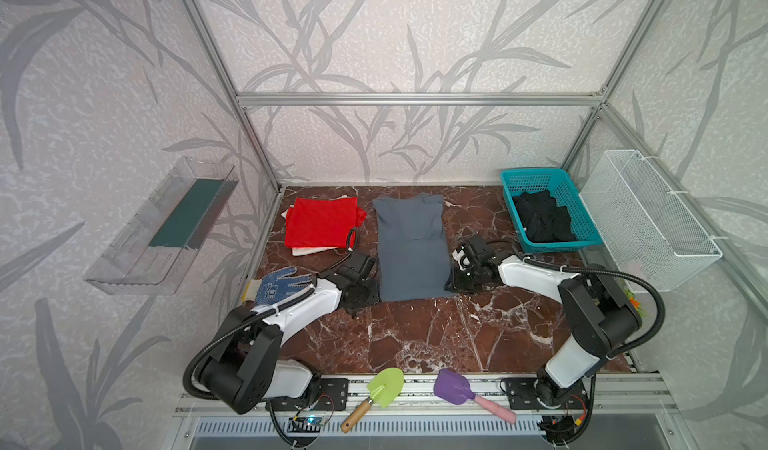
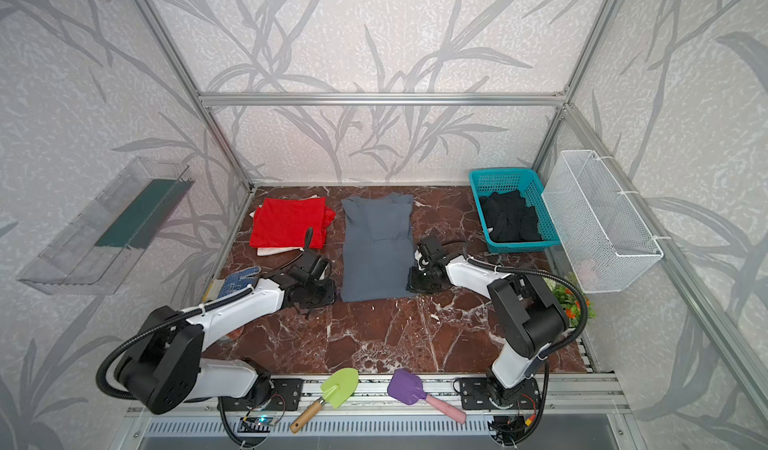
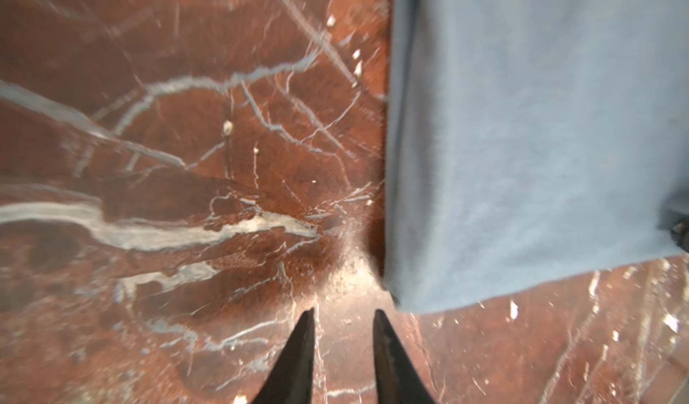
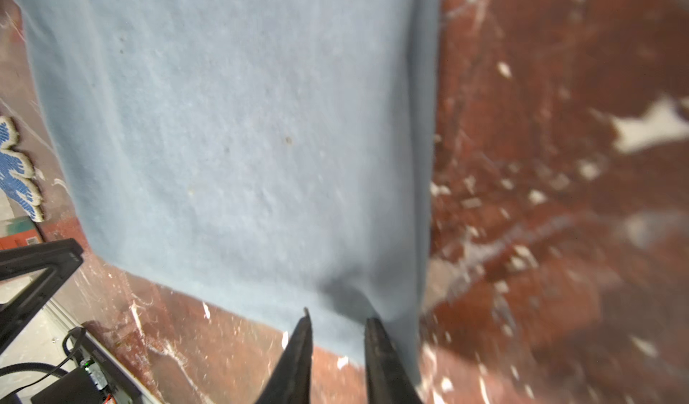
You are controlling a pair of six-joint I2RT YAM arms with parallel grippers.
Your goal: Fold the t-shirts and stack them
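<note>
A slate grey-blue cloth t-shirt [image 1: 411,248] lies flat on the red-brown marble table [image 1: 415,336]; left fingers [image 3: 298,357] and right fingers [image 4: 296,357] stand apart at its near corners.

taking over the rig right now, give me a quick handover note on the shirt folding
Left gripper: jaws open, empty, over bare table beside the near left corner of the grey t-shirt.
Right gripper: jaws open over its near right corner, nothing lifted.
Red t-shirt: folded, back left, on a pale cloth.
Black t-shirt: bunched in the teal basket.
Done: red folded; grey's sleeves folded in.
To do: fold grey up, stack it, then black.
</note>
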